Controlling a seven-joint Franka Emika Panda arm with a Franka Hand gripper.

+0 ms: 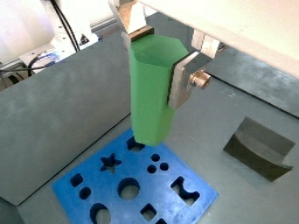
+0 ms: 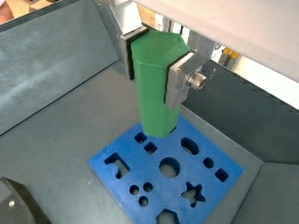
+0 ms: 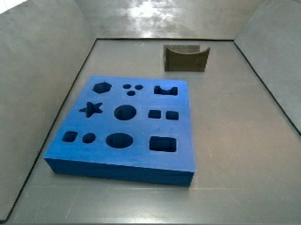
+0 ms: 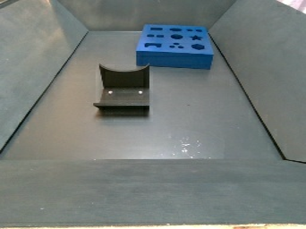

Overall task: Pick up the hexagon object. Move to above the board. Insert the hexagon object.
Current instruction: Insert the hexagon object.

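Observation:
My gripper [image 1: 160, 61] is shut on the hexagon object [image 1: 149, 96], a tall bright green peg that hangs upright between the silver fingers [image 1: 181, 83]; both wrist views show it, gripper [image 2: 153, 70] and peg [image 2: 158, 87]. The peg's lower end is above the middle of the blue board [image 1: 201, 199], which lies below it [image 2: 117, 179]. I cannot tell the height of the gap. The board lies flat in both side views [image 3: 118, 169] [image 4: 174, 59], with its hexagon hole [image 3: 102, 87] open. The gripper and peg are out of both side views.
A dark olive notched block [image 3: 186, 58] stands on the grey floor apart from the board, seen also in the other views [image 4: 122, 92] [image 1: 260, 147] [image 2: 14, 206]. Grey sloping walls [image 3: 47, 97] enclose the floor on all sides.

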